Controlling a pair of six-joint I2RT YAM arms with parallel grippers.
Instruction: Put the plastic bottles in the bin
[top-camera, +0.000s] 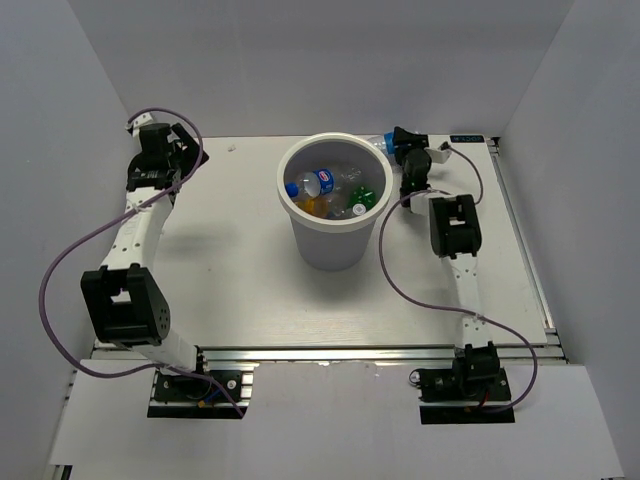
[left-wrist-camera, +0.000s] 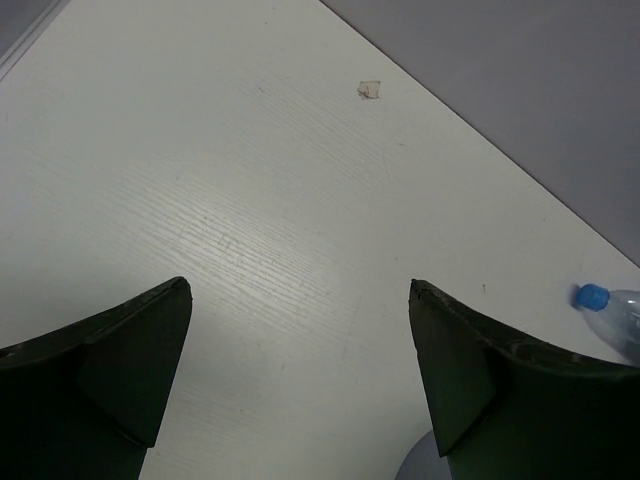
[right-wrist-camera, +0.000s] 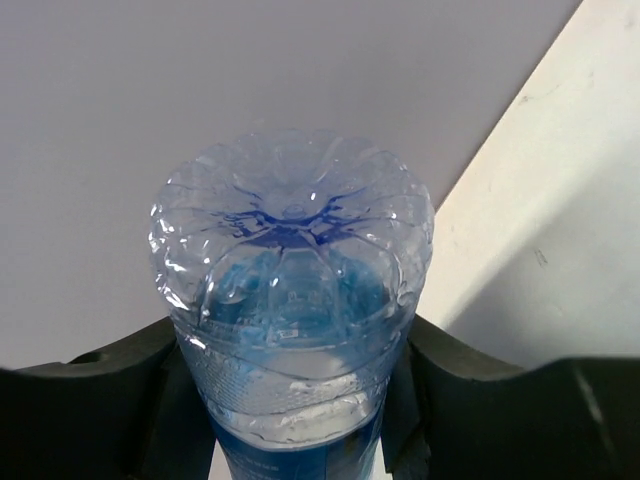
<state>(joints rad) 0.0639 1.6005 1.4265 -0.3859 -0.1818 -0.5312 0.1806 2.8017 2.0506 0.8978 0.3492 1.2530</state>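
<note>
Plastic bottles (top-camera: 330, 190): several inside bin (top-camera: 330, 245), centre of top view.
I see right gripper (right-wrist-camera: 295, 400) pinching one clear bottle (right-wrist-camera: 290, 290) upper right of bin; left gripper (left-wrist-camera: 300, 290) spread, upper left.

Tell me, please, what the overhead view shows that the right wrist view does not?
Only the overhead view shows the white bin, the bottles lying inside it, and the left gripper over the table at the far left. Only the right wrist view shows the held bottle close up, its ribbed base facing the camera, with dark fingers pressed against both sides. Both show that clear bottle clamped in the right gripper, and the white table meeting the grey back wall.
</note>
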